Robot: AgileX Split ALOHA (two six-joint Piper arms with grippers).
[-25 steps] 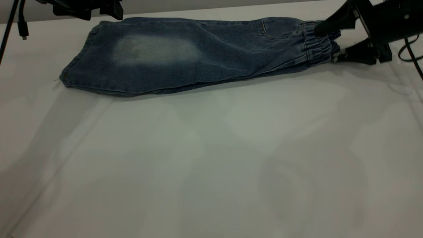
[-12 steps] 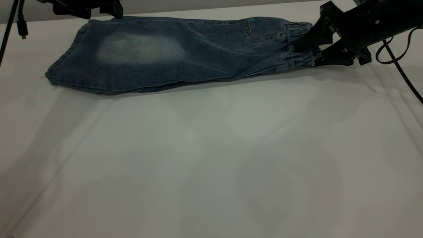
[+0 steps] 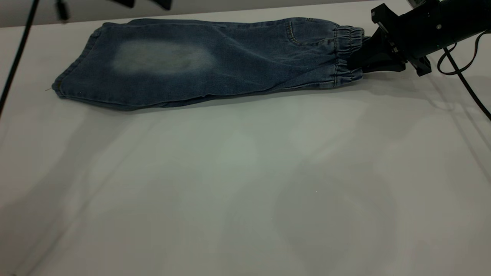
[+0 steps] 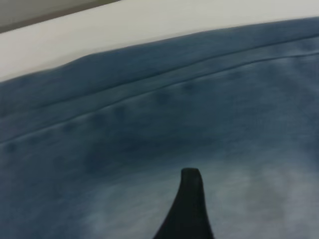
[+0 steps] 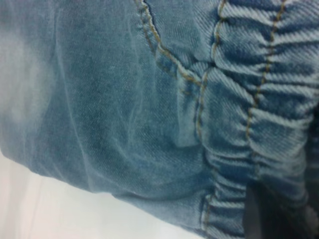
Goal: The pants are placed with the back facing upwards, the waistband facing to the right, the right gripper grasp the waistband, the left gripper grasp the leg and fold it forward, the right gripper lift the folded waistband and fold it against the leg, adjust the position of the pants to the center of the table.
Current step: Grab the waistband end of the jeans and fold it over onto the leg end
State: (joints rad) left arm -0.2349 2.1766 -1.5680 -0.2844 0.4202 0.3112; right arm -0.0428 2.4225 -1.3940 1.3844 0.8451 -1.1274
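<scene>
The pants point(image 3: 230, 61) lie folded lengthwise along the far side of the table point(image 3: 245, 172), with a plain leg and its pale bleached patch point(image 3: 161, 56) on top. The other leg is hidden. The ruffled waistband point(image 3: 347, 50) points right. My right gripper point(image 3: 362, 59) is shut on the waistband's end; in the right wrist view a dark fingertip point(image 5: 271, 214) presses on the gathered denim point(image 5: 259, 99). My left gripper point(image 3: 145, 3) hangs above the pants' far edge, mostly cut off. Its one visible finger point(image 4: 190, 199) hovers over the denim point(image 4: 149, 124), holding nothing.
A black cable point(image 3: 460, 73) loops from the right arm onto the table at the right edge. Another cable point(image 3: 17, 57) hangs down at the far left. The wide white tabletop stretches in front of the pants.
The right gripper's jaws, open astride the waistband a second ago, have closed on it, and the pants have slid left. The left gripper has risen almost out of the exterior view.
</scene>
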